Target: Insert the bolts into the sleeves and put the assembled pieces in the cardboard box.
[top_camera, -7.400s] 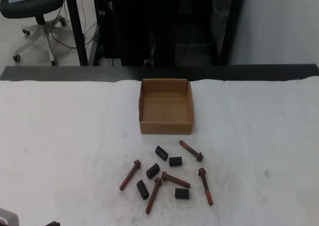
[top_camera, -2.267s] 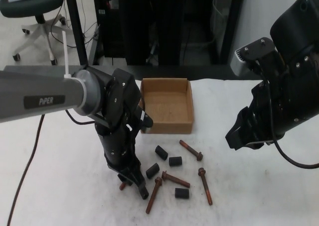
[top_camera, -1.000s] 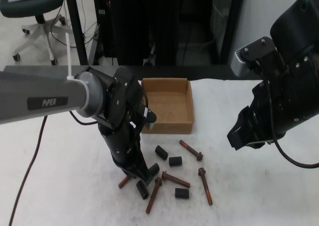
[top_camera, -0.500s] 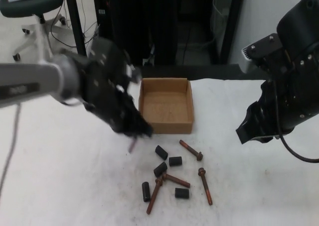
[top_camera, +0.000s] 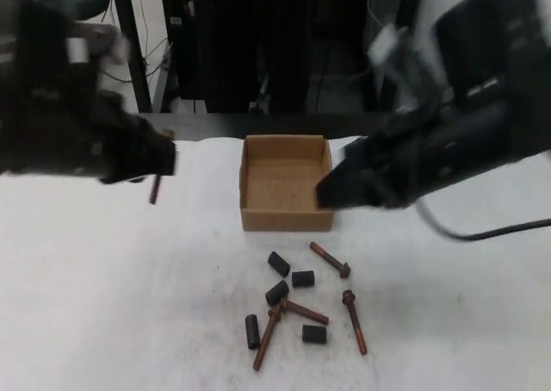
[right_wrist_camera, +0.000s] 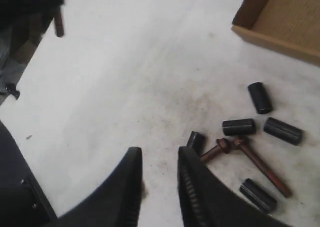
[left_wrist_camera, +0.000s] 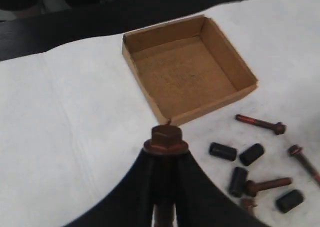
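Bolt is clamped in the left hand, head poking out past the fingers, held up off the bench, left of the cardboard box. Right hand is empty, its two sides slightly apart, above the bench near the loose sleeves.

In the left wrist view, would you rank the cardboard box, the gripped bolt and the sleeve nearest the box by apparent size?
Cardboard box;
then the gripped bolt, though nearness inflates it;
then the sleeve.
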Tool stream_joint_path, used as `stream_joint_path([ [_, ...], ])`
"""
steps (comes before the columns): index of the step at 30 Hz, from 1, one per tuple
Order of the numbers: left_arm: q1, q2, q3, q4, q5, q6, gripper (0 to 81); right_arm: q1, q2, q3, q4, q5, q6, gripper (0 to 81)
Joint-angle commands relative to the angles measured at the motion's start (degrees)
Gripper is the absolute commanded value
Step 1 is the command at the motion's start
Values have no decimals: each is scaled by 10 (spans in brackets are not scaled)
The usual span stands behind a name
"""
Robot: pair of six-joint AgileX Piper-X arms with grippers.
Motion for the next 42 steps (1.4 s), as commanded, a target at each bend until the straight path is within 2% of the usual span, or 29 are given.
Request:
stream_joint_path([
  [1, 8, -60, 27, -33, 23, -20, 2, 46, 66, -11, -23, -10, 12, 199],
  [4, 10, -157, 64, -35, 21, -18, 2, 80, 120, -29, -21, 8, 7, 199],
  [7, 10, -228, 86, -31, 19, -18, 2, 110, 170, -65, 8, 38, -36, 201],
  [12, 10, -293, 92, -31, -20, -18, 2, 134, 231, -126, 86, 100, -96, 207],
  [15, 10, -303, 92, -24, -28, -18, 2, 136, 250, -152, 121, 110, -93, 252],
  [17, 10, -303, 92, -8, -38, -18, 2, 136, 254, -162, 135, 143, -86, 272],
  [21, 10, -303, 98, 22, -68, 2, 2, 136, 254, -165, 143, 181, -85, 272],
  [26, 10, -303, 98, 35, -68, 29, 2, 148, 271, -172, 134, 183, -39, 272],
  [33, 10, -303, 98, 35, -68, 29, 2, 177, 328, -235, 163, 186, -19, 272],
  [42, 10, -303, 98, 82, -68, 50, 2, 182, 366, -276, 228, 247, -12, 272],
])
